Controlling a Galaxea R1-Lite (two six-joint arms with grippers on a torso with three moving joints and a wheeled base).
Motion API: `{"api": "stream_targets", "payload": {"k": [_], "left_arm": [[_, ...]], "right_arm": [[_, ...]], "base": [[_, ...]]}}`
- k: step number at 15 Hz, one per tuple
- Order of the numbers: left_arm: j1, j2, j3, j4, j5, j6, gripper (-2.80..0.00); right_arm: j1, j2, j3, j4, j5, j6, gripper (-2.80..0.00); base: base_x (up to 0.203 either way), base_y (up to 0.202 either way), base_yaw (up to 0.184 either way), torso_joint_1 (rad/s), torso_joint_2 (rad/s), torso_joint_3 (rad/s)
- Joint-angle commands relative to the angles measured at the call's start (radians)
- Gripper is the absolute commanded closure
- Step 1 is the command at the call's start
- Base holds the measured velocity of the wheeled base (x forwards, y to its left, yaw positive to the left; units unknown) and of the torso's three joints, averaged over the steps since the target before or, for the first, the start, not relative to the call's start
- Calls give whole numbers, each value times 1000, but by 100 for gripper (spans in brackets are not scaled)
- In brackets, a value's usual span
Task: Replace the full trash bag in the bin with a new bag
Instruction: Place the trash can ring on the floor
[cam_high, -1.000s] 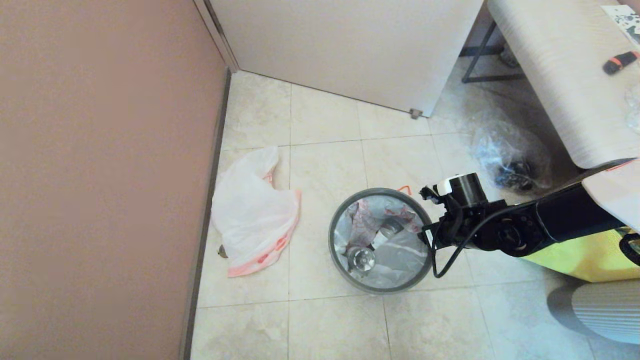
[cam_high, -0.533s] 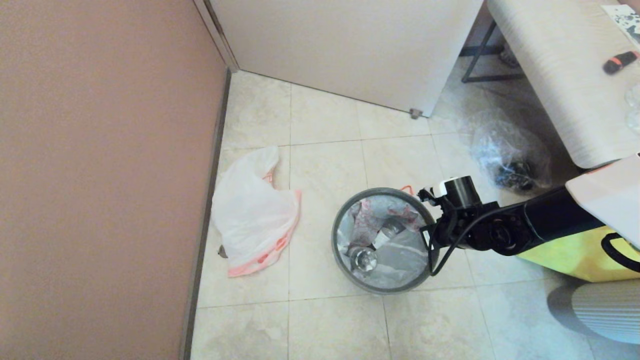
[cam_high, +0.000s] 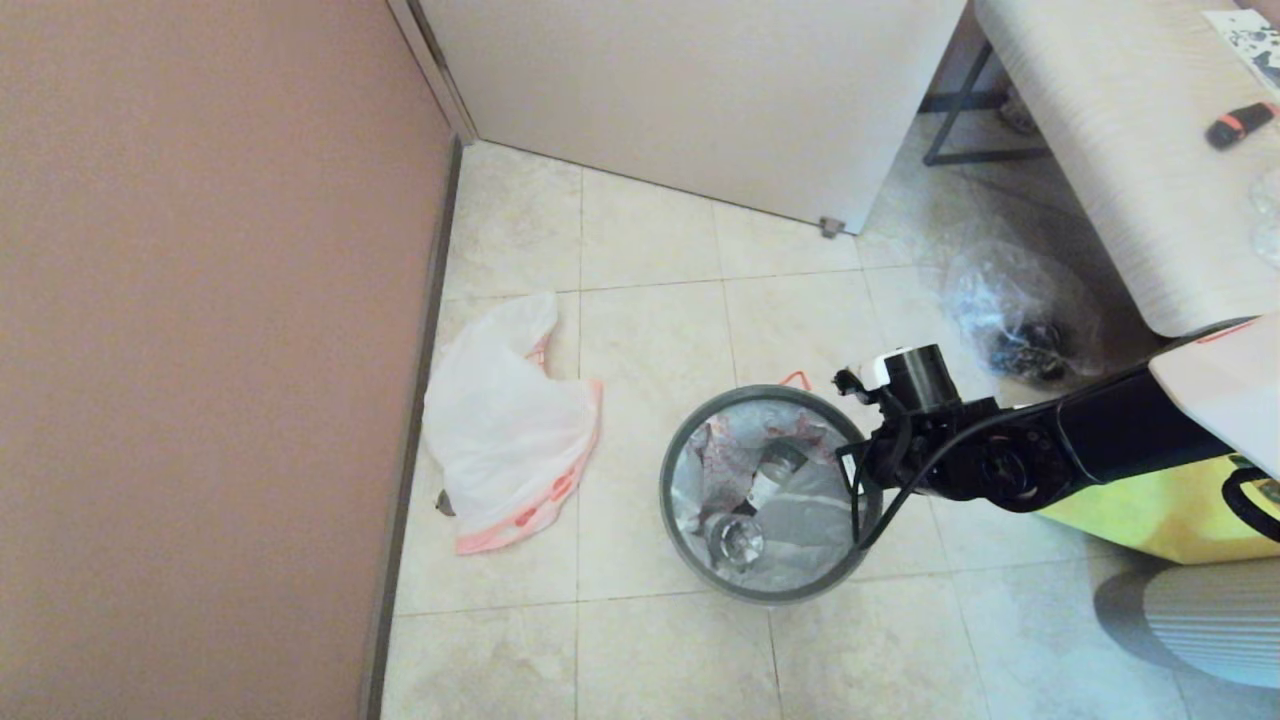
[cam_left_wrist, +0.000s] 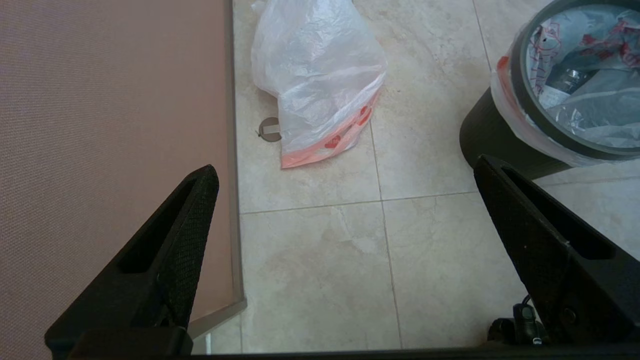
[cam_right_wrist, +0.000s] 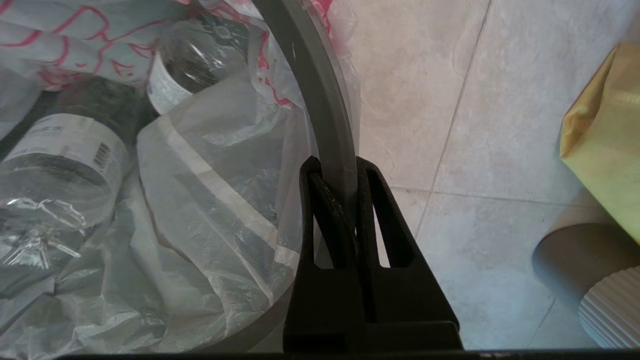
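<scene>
The bin (cam_high: 665, 500) stands on the tiled floor, a small black pail with a dark grey hoop (cam_right_wrist: 320, 105) as its rim. The full trash bag (cam_high: 800, 510) lines it, holding clear bottles (cam_right_wrist: 65, 155) and crumpled scraps. My right gripper (cam_right_wrist: 334, 167) is shut on the hoop at the bin's right side, with bag film under it. The new bag (cam_high: 505, 420) lies limp and flat by the left wall. My left gripper (cam_left_wrist: 346, 166) hangs open above bare floor, nearer than the new bag (cam_left_wrist: 315, 75) and left of the bin (cam_left_wrist: 487, 140); it is out of the head view.
A pink wall (cam_high: 200, 350) runs along the left. A clear crinkly bag with dark contents (cam_high: 1020, 310) lies beyond the bin to the right, under a pale table (cam_high: 1120, 150). A yellow fabric bag (cam_high: 1150, 510) and a ribbed grey cylinder (cam_high: 1200, 620) sit at right.
The right gripper stays shut on the hoop. The hoop and bin mouth have shifted a little toward me, and the bottles inside have shifted with them.
</scene>
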Motion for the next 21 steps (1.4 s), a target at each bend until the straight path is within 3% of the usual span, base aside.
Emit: {"api": "stream_targets", "payload": {"k": [1,13,21], "left_arm": [[0,1,0,0,0,0,-280],[0,1,0,0,0,0,-280],[0,1,0,0,0,0,-280]], "right_arm": [[16,-16,1,-2,-6,1,0],[71,-153,10,61,-22,5,0],[132,-424,16,353,-22,94,0]], "base": [[0,0,0,0,0,0],[0,0,0,0,0,0],[0,0,0,0,0,0]]}}
